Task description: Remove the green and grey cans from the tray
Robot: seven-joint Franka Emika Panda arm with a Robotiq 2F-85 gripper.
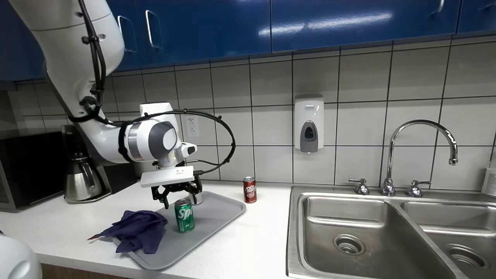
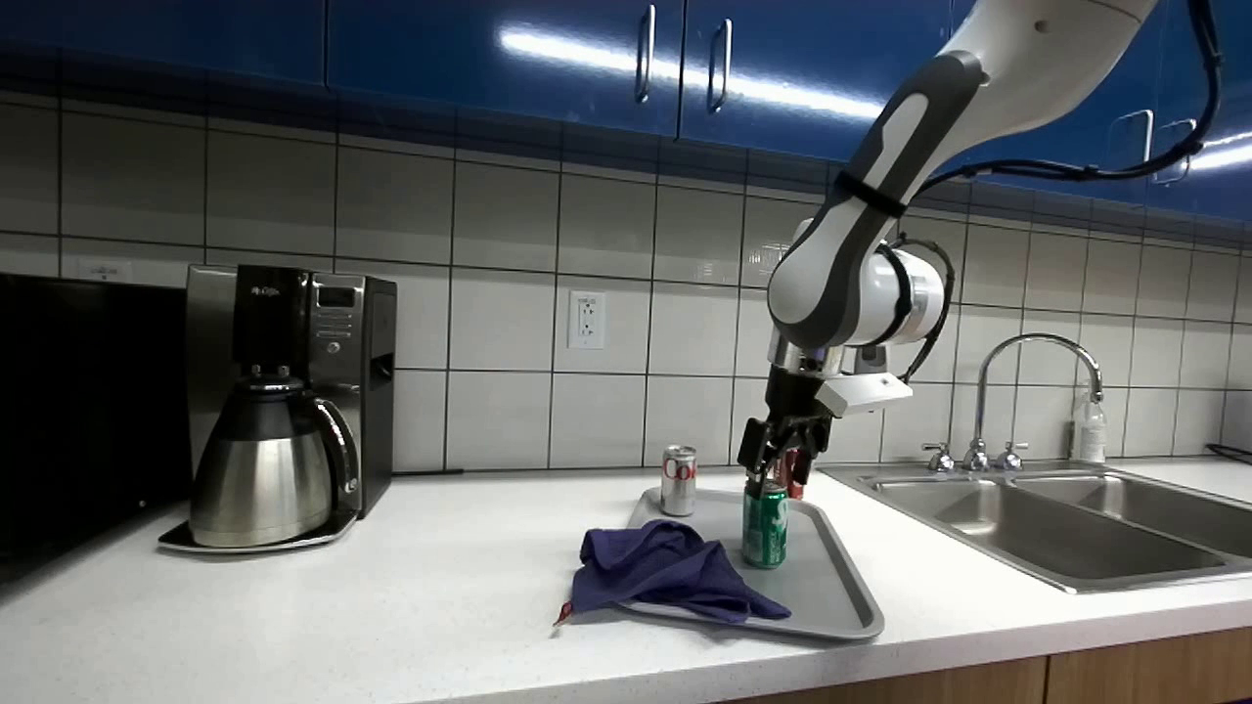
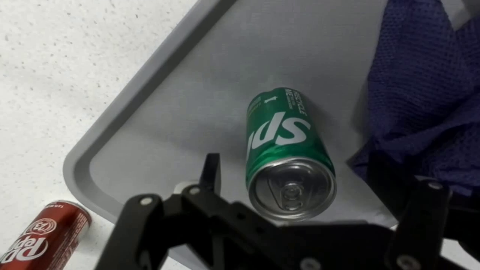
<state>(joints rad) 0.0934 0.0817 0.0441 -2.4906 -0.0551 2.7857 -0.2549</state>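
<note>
Found on tray (image 1: 219, 209) green can (image 3: 288, 150) near fingers (image 3: 213, 171), spread apart and gripping nothing, and grey can (image 2: 678, 484) farther from them; judged neither removal done, both outstanding.

In both exterior views, a purple cloth (image 2: 665, 572) lies lower left of the claw (image 1: 181, 204), a coffee maker (image 2: 333, 362) well left, a sink (image 1: 294, 232) right, blue cabinets (image 1: 209, 29) above, and a red can (image 1: 250, 190) beyond.

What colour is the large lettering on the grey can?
The large lettering on the grey can is red, showing best in an exterior view.
</note>
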